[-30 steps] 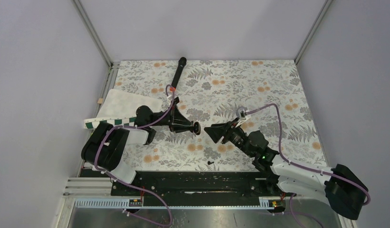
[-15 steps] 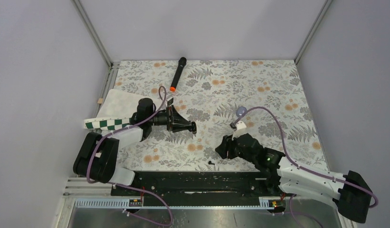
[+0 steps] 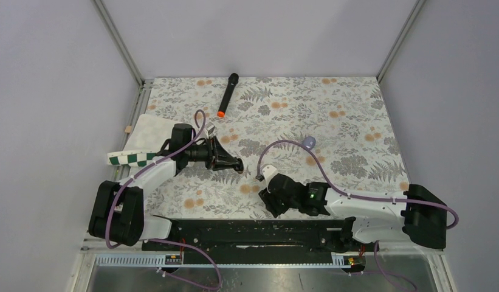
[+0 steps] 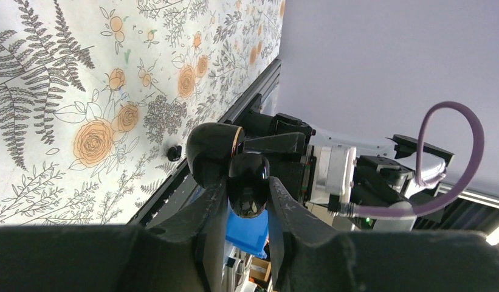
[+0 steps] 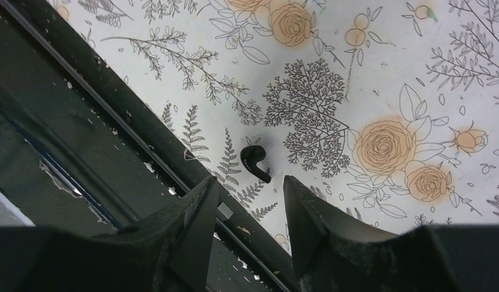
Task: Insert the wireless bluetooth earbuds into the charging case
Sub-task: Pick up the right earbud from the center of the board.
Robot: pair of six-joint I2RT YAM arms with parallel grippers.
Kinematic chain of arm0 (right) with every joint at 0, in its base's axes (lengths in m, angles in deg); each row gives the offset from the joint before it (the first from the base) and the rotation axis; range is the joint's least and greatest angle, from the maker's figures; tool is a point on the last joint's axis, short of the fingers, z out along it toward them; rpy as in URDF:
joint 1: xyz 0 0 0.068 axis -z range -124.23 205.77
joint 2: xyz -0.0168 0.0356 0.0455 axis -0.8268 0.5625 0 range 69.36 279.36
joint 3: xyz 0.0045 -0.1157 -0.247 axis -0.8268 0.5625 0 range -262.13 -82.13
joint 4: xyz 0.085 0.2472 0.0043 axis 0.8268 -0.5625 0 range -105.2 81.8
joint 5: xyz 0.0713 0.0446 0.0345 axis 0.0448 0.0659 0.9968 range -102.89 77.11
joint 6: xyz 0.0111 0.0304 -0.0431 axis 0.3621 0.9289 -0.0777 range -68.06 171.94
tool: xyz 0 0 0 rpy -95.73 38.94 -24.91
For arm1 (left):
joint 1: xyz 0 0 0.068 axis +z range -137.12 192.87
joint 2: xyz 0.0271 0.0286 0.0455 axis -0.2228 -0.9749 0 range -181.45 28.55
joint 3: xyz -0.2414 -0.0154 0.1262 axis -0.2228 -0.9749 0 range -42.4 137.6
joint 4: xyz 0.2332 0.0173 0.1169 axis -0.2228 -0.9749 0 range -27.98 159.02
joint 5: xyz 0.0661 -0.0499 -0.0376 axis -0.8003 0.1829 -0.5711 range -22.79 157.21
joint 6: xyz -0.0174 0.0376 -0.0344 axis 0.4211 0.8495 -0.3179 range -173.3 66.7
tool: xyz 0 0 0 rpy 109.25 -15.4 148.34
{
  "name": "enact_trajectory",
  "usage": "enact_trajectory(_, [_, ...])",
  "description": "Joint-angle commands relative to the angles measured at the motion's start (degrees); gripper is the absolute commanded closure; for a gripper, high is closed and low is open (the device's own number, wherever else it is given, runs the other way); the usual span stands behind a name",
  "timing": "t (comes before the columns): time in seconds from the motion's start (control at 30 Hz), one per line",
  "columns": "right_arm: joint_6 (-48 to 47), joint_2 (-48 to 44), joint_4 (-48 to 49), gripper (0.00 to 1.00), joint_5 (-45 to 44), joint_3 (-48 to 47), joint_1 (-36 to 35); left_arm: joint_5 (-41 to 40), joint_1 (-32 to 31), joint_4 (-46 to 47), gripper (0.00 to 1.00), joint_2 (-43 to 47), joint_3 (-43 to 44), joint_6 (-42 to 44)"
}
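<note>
Right wrist: earbud (image 5: 255,164) ahead of spread tool (image 5: 250,180) (untouched).

left gripper (image 4: 247,190) clamped tight, pointing right, right gripper (image 5: 250,182) jaws apart, pointing down

readable text: none | labels: none | brands: none | numbers, signs: none

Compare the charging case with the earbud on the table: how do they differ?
The charging case is gripped in the shut left pincer, above the table; the earbud lies loose on the table, the open right pincer over it. The charging case is rounded; the earbud has a short stem. Both are black.
</note>
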Motion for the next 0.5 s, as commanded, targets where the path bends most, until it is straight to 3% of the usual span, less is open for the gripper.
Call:
enact_trajectory(0.0, [-5.5,4.1,-3.5,0.49,1.1,-5.0,-1.4,-0.7,0.6,-1.3,1.0,1.1,0.7,2.6])
enact_trajectory(0.47, [-7.1,12.8,-3.7,0.56,-1.6,-7.9,-4.1,-0.8,1.6,-1.6,1.0,1.2,-0.1,3.0])
